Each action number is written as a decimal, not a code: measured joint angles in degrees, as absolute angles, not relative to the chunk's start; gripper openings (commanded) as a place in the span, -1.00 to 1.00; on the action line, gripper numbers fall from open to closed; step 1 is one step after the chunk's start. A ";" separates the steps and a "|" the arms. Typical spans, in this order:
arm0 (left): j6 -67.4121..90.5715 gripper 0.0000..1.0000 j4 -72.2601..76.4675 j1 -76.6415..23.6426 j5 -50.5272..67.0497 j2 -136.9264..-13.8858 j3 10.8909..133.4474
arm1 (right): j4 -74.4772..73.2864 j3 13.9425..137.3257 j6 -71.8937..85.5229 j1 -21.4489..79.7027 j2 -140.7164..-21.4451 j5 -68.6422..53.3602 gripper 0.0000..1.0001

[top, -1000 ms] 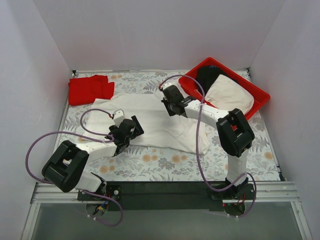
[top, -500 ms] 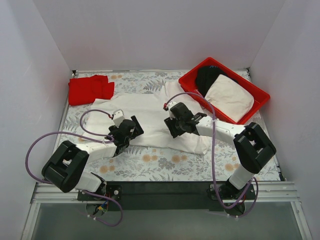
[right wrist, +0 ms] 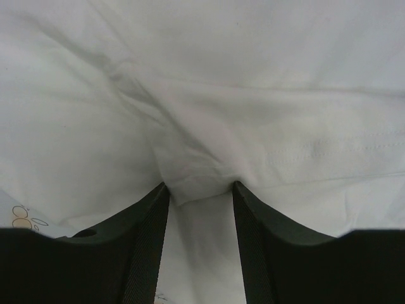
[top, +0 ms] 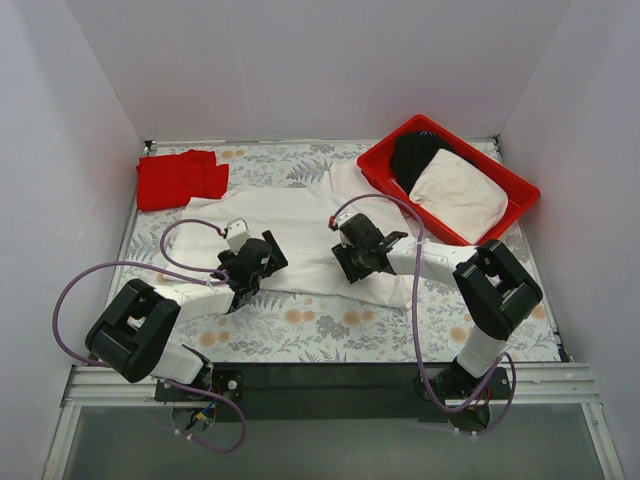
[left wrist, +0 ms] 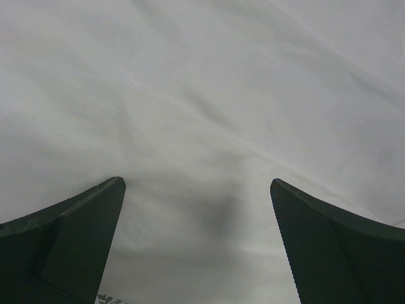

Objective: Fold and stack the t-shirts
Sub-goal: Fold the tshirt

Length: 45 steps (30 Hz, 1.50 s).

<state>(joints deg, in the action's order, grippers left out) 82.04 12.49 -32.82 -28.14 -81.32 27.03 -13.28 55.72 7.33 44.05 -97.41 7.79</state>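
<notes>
A: The white t-shirt (top: 300, 235), is it folded already?

B: Not as far as I can see. It lies spread across the middle of the table (top: 330, 325), wide from left to right, with wrinkles and an uneven near edge. I judge that its folding is only at the beginning.

A: And the red t-shirt (top: 181, 178)?

B: That one lies in the far left corner as a compact bundle, right next to the white one. It looks folded to me, so I count that part as done. Nothing is stacked on it yet.

A: What do the arms do?

B: The left gripper (left wrist: 197, 190) hangs over the near left part of the white cloth. Its jaws are wide apart and nothing is between them. The right gripper (right wrist: 198, 190) is over the near right part. Its jaws are much closer together, and a small fold of the white cloth lies between them, not yet pinched.

A: So what is left?

B: In my judgement, to fold the white t-shirt fully and then to put the two shirts one on the other.

A: And the tray (top: 378, 170)?

B: It stands far right and holds a black garment (top: 415, 155) and an off-white garment (top: 458, 195). I cannot tell whether they also belong to the job.
</notes>
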 measured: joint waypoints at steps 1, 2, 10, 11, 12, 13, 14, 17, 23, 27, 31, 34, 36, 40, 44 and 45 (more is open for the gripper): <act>82.04 0.85 12.51 -32.82 -28.16 -81.32 27.03 | -13.17 56.03 7.31 44.05 -97.62 7.79 -0.23; 82.02 0.86 12.49 -32.82 -28.16 -81.32 27.03 | -12.95 56.23 7.31 44.05 -97.78 7.88 -0.28; 81.97 0.85 12.51 -32.82 -28.16 -81.32 27.03 | -12.56 56.40 7.29 44.34 -98.00 9.08 -0.65; 81.97 0.85 12.51 -32.82 -28.16 -81.32 27.03 | -12.51 56.40 7.33 44.36 -97.95 9.26 -0.68; 81.97 0.86 12.51 -32.82 -28.16 -81.32 27.03 | -12.49 56.40 7.31 44.38 -97.84 9.39 -0.72; 81.95 0.86 12.51 -32.82 -28.16 -81.32 27.03 | -12.49 56.40 7.33 44.38 -97.71 9.54 -0.76; 81.95 0.86 12.51 -32.82 -28.14 -81.32 27.03 | -12.51 56.40 7.31 44.38 -97.51 9.65 -0.86; 81.95 0.86 12.51 -32.82 -28.16 -81.32 27.03 | -12.56 56.40 7.20 44.38 -96.42 10.04 -0.96; 81.93 0.86 12.51 -32.82 -28.14 -81.32 27.03 | -12.80 56.45 7.20 44.38 -95.70 10.39 -0.92; 81.93 0.86 12.51 -32.82 -28.14 -81.32 27.03 | -13.15 56.58 7.09 44.38 -95.70 10.33 -0.84; 81.93 0.86 12.51 -32.82 -28.14 -81.32 27.03 | -13.41 57.01 6.96 44.38 -95.72 10.11 -0.65; 81.93 0.86 12.51 -32.82 -28.14 -81.32 27.03 | -13.52 57.36 6.85 44.38 -95.83 10.04 -0.62; 81.93 0.86 12.51 -32.82 -28.14 -81.32 27.03 | -13.54 57.47 6.83 44.38 -95.90 9.91 -0.65; 81.93 0.86 12.51 -32.82 -28.14 -81.32 27.03 | -13.52 57.58 6.74 44.38 -95.96 9.65 -0.83; 81.93 0.86 12.53 -32.82 -28.14 -81.30 26.96 | -13.52 57.60 6.46 44.38 -96.01 9.28 -0.97; 81.93 0.86 12.53 -32.82 -28.14 -81.28 26.94 | -13.54 57.60 6.42 44.38 -96.01 9.26 -0.97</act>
<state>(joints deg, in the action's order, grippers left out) 81.93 12.53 -32.82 -28.14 -81.28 26.94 -13.54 57.60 6.42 44.38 -96.01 9.26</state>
